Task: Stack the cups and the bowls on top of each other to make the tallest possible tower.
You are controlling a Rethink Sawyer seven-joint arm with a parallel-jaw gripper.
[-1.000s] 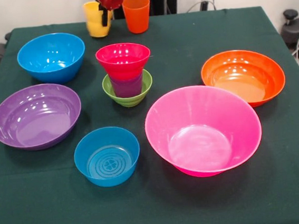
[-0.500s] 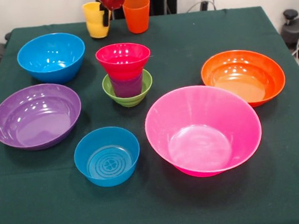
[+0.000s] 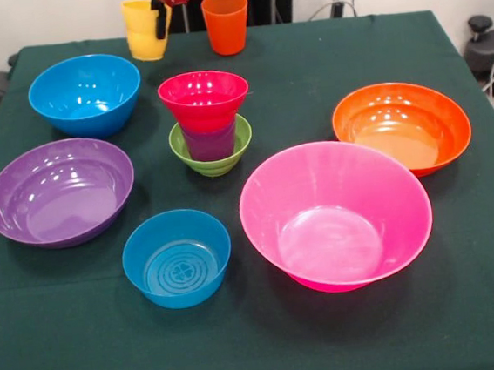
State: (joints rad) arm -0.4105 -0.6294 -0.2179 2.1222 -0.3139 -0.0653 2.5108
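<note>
The yellow cup [image 3: 144, 29] hangs at the table's far edge, pinched at its rim by the gripper [image 3: 161, 18], one dark finger [image 3: 160, 22] showing down the outside of the wall nearest the orange cup [image 3: 225, 23], the other presumably inside. It looks like thin, stiff, glossy plastic, so I judge it very light but slippery; a rim pinch like this one is the sensible hold, since the tapered wall gives little else to bite on, though the cup could swing or slide out if moved sharply. Compared with a second ago the yellow cup sits higher in the picture and a little further left, its base now clear of the green cloth [image 3: 305, 66], where before it stood close beside the orange cup; the gripper has risen with it, and less of its red body shows at the top edge. Nothing else has shifted: the tower [image 3: 207, 123] of green bowl [image 3: 213, 160], purple cup [image 3: 210, 143] and red bowl [image 3: 204, 97] stands mid-table, well apart from the lifted cup, and the red bowl's open mouth looks like the likely place for it to go next
</note>
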